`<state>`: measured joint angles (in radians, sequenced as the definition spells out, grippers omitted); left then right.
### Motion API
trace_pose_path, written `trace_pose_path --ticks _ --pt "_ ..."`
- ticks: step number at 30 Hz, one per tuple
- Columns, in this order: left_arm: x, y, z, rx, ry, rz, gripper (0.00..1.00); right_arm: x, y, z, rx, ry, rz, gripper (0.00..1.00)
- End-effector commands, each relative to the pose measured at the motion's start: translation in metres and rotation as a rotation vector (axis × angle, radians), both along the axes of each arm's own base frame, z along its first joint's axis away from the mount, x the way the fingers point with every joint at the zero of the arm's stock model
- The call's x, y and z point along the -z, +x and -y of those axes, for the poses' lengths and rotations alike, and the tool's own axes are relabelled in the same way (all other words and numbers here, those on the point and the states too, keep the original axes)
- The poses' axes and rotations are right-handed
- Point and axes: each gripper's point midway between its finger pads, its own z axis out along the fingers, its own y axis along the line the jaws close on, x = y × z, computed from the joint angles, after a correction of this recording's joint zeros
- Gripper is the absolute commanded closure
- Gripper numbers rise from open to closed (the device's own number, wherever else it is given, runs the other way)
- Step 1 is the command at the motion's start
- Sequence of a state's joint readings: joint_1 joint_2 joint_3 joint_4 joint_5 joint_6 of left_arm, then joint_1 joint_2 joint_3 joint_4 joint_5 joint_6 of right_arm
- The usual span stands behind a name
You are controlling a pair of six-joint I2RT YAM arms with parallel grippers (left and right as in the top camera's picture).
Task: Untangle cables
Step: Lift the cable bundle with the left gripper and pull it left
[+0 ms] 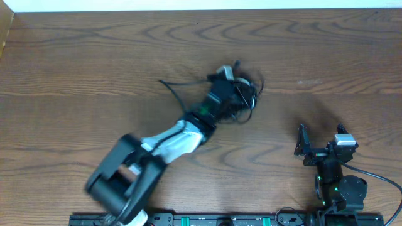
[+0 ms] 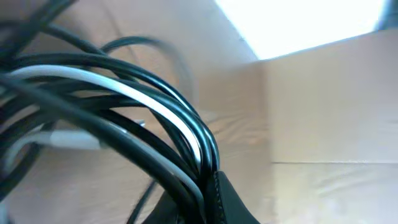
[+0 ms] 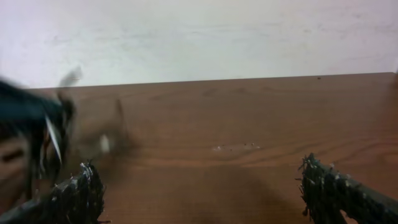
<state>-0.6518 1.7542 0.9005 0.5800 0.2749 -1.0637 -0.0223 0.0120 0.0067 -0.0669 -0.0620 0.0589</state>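
A tangle of thin cables (image 1: 244,95), two black and one white, sits near the middle of the brown wood-grain worktop (image 1: 94,69). The knot's long axis runs roughly left to right. A small plug end (image 1: 237,63) points toward the far edge.

The left arm (image 1: 173,141) reaches in from the near left, its left jaws closed tight on the bundle. In the left wrist view the white cord (image 2: 130,93) arcs between black ones down into that grip.

The right arm (image 1: 339,185) sits at the near right, well apart from the cables, its right jaws standing wide apart with nothing between them. A white wall (image 3: 199,37) rises behind the worktop's far edge.
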Motion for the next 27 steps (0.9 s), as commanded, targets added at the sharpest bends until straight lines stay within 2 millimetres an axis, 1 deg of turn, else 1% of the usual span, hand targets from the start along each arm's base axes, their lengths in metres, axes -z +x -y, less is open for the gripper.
trace_pose_path --ticks 1,2,4,6,7,10,11,14,16,19,21,22,24,27 --pt "-0.067 -0.006 -0.006 0.127 -0.061 0.161 0.92 0.000 0.000 0.002 0.009 -0.013 0.001 0.01" --pt "-0.082 -0.009 -0.012 0.158 -0.070 0.205 0.92 0.000 0.000 0.002 0.009 -0.013 0.001 0.01" --pt "-0.098 -0.015 -0.020 0.206 -0.072 0.248 0.92 0.000 0.000 0.002 0.009 -0.013 0.001 0.01" --pt "-0.101 -0.021 -0.028 0.242 -0.051 0.258 0.92 0.000 0.000 0.002 0.009 -0.013 0.001 0.01" --pt "-0.099 -0.024 -0.032 0.263 -0.026 0.256 0.92 0.000 0.000 0.002 0.009 -0.013 0.001 0.01" --pt "-0.083 -0.036 -0.042 0.339 0.052 0.241 0.92 0.000 0.000 0.002 0.009 -0.013 0.001 0.01" --pt "-0.074 -0.044 -0.044 0.396 0.083 0.242 0.92 0.000 0.000 0.002 0.009 -0.013 0.001 0.01" --pt "-0.063 -0.064 -0.047 0.535 0.105 0.257 0.93 0.000 0.000 0.002 0.009 -0.013 0.001 0.01" --pt "-0.061 -0.079 -0.049 0.632 0.086 0.275 0.92 0.000 0.000 0.002 0.009 -0.013 0.001 0.01" --pt "-0.077 -0.106 -0.054 0.819 -0.020 0.381 0.92 0.000 0.000 0.002 0.009 -0.013 0.001 0.01" --pt "-0.094 -0.123 -0.064 0.931 -0.129 0.463 0.92 0.000 0.000 0.002 0.009 -0.013 0.001 0.01" --pt "-0.101 -0.128 -0.070 0.961 -0.171 0.483 0.92 0.000 0.000 0.002 0.009 -0.013 0.001 0.01" --pt "-0.107 -0.128 -0.082 0.972 -0.215 0.488 0.92 0.000 0.000 0.002 0.009 -0.012 0.001 0.01" --pt "-0.107 -0.116 -0.096 0.920 -0.207 0.481 0.92 0.000 0.000 0.002 0.009 -0.013 0.001 0.01"
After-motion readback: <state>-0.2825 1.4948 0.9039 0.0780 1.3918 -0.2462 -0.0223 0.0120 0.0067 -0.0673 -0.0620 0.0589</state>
